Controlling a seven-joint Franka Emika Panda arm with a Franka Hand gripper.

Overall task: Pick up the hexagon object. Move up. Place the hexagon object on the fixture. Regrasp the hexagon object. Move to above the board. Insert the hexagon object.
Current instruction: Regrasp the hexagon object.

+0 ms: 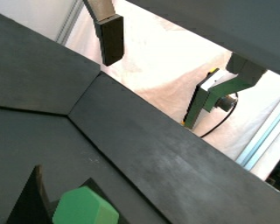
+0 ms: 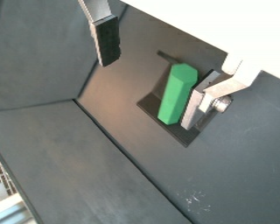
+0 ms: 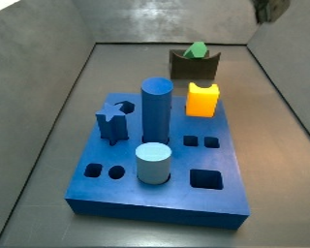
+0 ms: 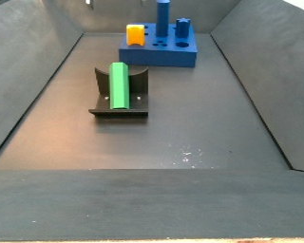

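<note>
- Green and faceted, the hexagon (image 2: 175, 94) lies along the notch of the fixture (image 4: 121, 104), its long axis sloping with the bracket; both side views show it resting there, touching nothing else.
- The tool (image 2: 160, 66) hangs well above the fixture, jaws wide apart and holding nothing; one dark pad (image 2: 108, 42) and the other silver finger (image 2: 208, 98) show in both wrist views.
- The step in hand looks like the regrasp. To do it well, I judge the tool should come straight down with the fingers either side of the prism's flat faces, centred along its length, and close squarely so it does not twist.
- The board (image 3: 158, 184) sits well apart from the fixture on the dark desk (image 4: 180, 152), with an orange block (image 3: 203, 99) on it.
</note>
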